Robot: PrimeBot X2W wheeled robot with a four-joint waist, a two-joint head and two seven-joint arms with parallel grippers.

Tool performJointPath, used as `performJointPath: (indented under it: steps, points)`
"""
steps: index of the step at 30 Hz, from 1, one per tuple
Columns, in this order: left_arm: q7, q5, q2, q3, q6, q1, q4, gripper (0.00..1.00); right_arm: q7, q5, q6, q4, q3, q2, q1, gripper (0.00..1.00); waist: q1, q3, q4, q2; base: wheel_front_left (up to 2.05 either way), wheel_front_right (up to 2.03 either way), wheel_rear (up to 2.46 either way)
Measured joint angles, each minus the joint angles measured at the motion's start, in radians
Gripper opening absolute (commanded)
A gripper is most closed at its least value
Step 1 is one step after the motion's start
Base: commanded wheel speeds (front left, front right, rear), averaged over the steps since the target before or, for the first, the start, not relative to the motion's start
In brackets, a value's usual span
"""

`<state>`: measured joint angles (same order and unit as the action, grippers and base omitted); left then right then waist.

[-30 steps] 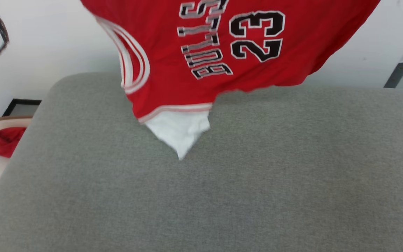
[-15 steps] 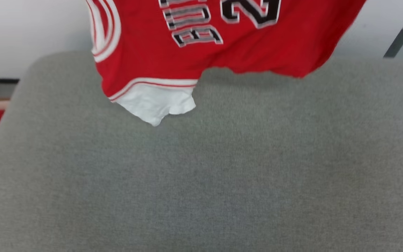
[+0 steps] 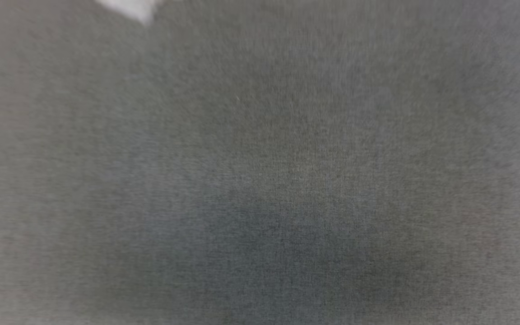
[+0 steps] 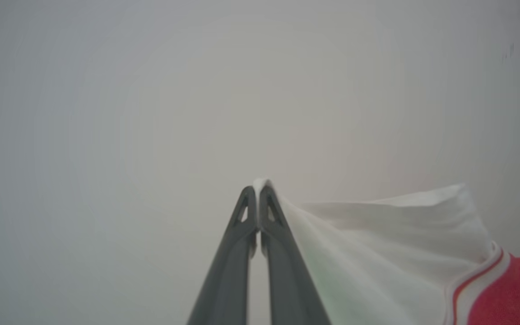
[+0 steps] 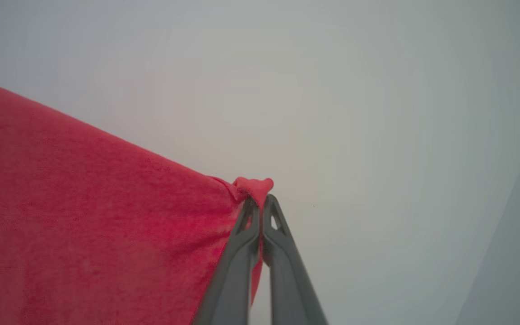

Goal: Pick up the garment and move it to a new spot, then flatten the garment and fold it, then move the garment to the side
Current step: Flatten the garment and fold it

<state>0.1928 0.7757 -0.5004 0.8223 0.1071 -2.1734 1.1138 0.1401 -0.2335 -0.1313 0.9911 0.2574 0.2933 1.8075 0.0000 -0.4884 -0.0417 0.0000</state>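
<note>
The left tool (image 4: 258, 189) pinches a white sleeve corner of the garment (image 4: 377, 243) — the right tool (image 5: 260, 201) clamps a red corner, both closed on cloth. In the head view its white tip shows at the top edge, above grey fabric (image 3: 260, 180).

Reads plain red across garment (image 5: 84, 203) body; dark print edged white at lower left corner of right wrist view. Reads white on sleeve (image 4: 377, 243), bordered by white-red-white striped trim (image 4: 474, 282). Dark grey on fingers of left gripper (image 4: 257, 189) and right gripper (image 5: 259, 201). Mid grey with fine woven fleck on padded surface (image 3: 260, 162). Plain pale grey on backdrop (image 4: 106, 113).
</note>
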Motion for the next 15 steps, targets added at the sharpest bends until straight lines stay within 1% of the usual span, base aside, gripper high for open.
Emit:
performJointPath:
  steps: [2,5,9,12,15]
  points:
    - [0.031,-0.002,0.011,-0.007,0.000,-0.039,0.000,0.00,0.040,0.034,0.000,0.020,-0.022,-0.002,0.029,0.00,0.0000,-0.051,0.006,0.0000,0.00,0.00,0.00]
    - [0.055,-0.012,0.025,-0.013,0.005,-0.063,-0.004,0.00,0.072,0.090,0.000,0.053,-0.052,-0.006,0.055,0.00,0.0000,-0.128,0.013,0.0000,0.00,0.00,0.00]
    - [0.068,-0.022,0.023,-0.039,0.009,-0.071,-0.040,0.00,0.099,0.164,0.000,0.086,-0.093,-0.018,0.078,0.00,0.0000,-0.228,0.018,0.0000,0.00,0.00,0.00]
    - [0.071,-0.028,0.024,-0.086,0.011,-0.035,-0.084,0.00,0.107,0.208,0.000,0.119,-0.128,-0.038,0.075,0.00,0.0000,-0.297,0.018,0.0000,0.00,0.00,0.00]
    - [0.070,-0.040,0.030,-0.123,0.011,0.044,-0.100,0.00,0.111,0.242,0.000,0.156,-0.153,-0.068,0.055,0.00,0.0001,-0.357,0.014,0.0000,0.00,0.00,0.00]
